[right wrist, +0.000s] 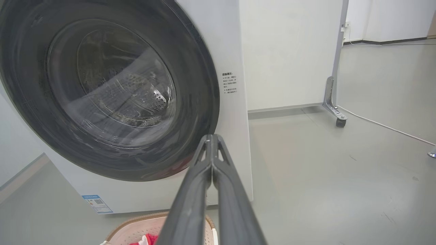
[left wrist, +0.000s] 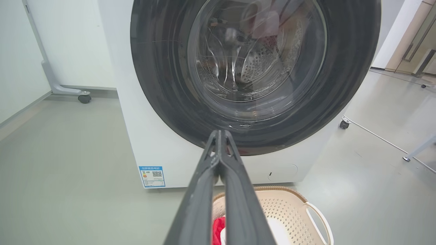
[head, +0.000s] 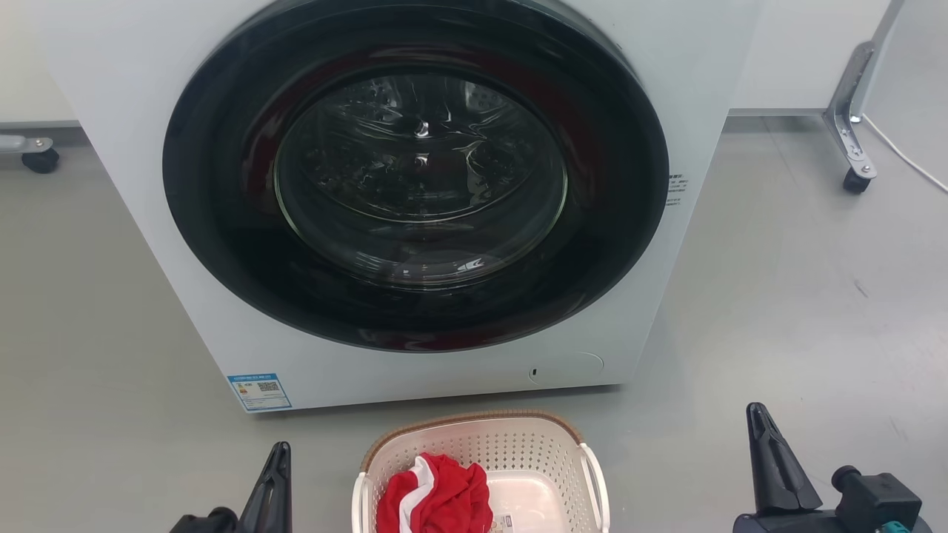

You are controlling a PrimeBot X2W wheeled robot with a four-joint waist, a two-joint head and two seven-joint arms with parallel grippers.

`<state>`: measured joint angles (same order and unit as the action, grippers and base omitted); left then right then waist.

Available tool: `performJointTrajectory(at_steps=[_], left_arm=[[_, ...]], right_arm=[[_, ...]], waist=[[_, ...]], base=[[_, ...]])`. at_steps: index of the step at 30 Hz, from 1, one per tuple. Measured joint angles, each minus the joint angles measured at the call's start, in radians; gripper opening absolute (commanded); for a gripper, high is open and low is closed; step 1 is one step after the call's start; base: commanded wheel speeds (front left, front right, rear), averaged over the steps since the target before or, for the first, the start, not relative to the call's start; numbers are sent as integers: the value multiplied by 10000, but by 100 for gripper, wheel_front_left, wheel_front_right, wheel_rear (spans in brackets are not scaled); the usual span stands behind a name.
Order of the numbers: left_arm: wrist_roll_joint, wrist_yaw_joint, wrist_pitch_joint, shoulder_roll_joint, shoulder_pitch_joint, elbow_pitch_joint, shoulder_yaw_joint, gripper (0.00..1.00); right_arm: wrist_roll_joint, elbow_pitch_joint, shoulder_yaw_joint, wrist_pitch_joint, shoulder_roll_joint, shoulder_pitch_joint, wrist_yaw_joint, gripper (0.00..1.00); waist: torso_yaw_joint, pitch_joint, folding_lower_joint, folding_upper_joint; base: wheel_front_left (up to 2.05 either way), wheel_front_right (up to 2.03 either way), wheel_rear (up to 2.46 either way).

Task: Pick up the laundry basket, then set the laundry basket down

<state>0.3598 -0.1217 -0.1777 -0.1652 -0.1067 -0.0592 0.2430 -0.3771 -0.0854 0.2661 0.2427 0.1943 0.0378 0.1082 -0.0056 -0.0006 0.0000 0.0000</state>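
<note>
The laundry basket (head: 548, 451), cream-white and perforated with a brown woven-look rim, stands on the floor just in front of the washing machine, at the bottom middle of the head view. Red and white clothing (head: 437, 496) lies in its left half. The basket (left wrist: 289, 211) shows again low in the left wrist view, and its rim (right wrist: 133, 226) at the bottom of the right wrist view. My left gripper (head: 278, 453) hangs shut to the basket's left, apart from it. My right gripper (head: 755, 411) is shut well to the basket's right. Neither holds anything.
A white front-loading washing machine (head: 148, 148) with a shut dark round door (head: 415, 170) rises directly behind the basket. Wheeled legs of white partitions (head: 852, 141) stand at the back right and back left (head: 33, 152). A white cable (head: 907, 159) runs along the grey floor at right.
</note>
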Motion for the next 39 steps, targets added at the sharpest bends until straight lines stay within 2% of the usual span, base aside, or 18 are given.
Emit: performJointTrajectory(at_steps=[5, 39], left_arm=[[309, 86, 105, 59, 4, -69, -148, 0], [4730, 915, 1210, 445, 541, -878, -1333, 0]], right_arm=[[-376, -75, -205, -140, -46, -19, -109, 0], [-4738, -798, -1593, -1459, -573, -356, -865, 0]], waist=[[3, 4, 0, 0], [21, 13, 1, 0]], base=[[0, 0, 0], [0, 0, 0]])
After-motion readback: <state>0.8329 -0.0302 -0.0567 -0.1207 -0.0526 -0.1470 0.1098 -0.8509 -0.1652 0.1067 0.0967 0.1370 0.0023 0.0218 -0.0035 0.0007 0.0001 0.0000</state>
